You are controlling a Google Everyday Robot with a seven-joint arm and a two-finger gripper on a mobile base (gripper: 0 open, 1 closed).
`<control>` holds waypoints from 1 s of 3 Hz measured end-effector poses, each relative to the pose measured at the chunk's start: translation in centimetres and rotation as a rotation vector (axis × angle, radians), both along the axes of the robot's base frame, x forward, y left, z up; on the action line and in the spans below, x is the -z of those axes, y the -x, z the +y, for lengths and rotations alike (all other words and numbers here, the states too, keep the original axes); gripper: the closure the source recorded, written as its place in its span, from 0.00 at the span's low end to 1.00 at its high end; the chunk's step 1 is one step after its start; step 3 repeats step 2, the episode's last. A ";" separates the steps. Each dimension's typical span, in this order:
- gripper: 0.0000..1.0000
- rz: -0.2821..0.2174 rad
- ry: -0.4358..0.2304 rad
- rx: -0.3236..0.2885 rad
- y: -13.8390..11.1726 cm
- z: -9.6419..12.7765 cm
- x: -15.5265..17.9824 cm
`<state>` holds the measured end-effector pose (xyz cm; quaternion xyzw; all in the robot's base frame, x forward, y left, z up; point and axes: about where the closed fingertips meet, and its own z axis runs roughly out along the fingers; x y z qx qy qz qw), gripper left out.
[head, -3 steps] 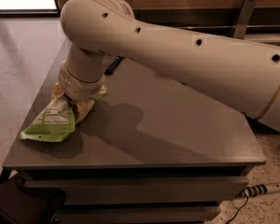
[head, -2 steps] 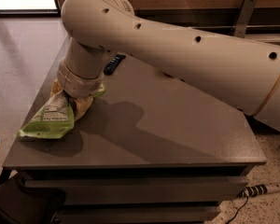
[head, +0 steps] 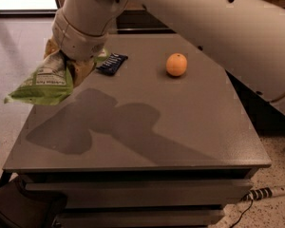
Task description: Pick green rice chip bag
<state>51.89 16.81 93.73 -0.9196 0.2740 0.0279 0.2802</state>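
The upper part of the view is filled by the white arm [head: 190, 27], which reaches down from the right towards the far left corner of the worktop [head: 180, 127]. At its end the gripper [head: 72, 66] is seen above that corner, its tan fingers [head: 83, 70] closed on the upper end of the green rice chip bag [head: 42, 82]. The bag is held clear of the surface and tilted, its lower end hanging out past the left edge of the worktop, above the floor [head: 19, 37].

The worktop is a flat grey slab with drawer fronts [head: 133, 191] below its near edge. A broad shadow of the arm and bag is cast across its left and middle parts. The near half and the right side of the surface are left bare.

An orange [head: 176, 64] is set on the far part of the worktop, well apart from the gripper. A small dark blue wrapper [head: 111, 62] lies just beside the gripper, on its right. A white power strip [head: 268, 192] is seen on the speckled floor at the lower right.
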 end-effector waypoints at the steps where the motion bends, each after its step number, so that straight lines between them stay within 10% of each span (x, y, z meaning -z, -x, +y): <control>1: 1.00 -0.075 -0.042 0.071 -0.7 -2.5 -4.7; 3: 1.00 -0.132 -0.105 0.164 -1.5 -6.0 -7.9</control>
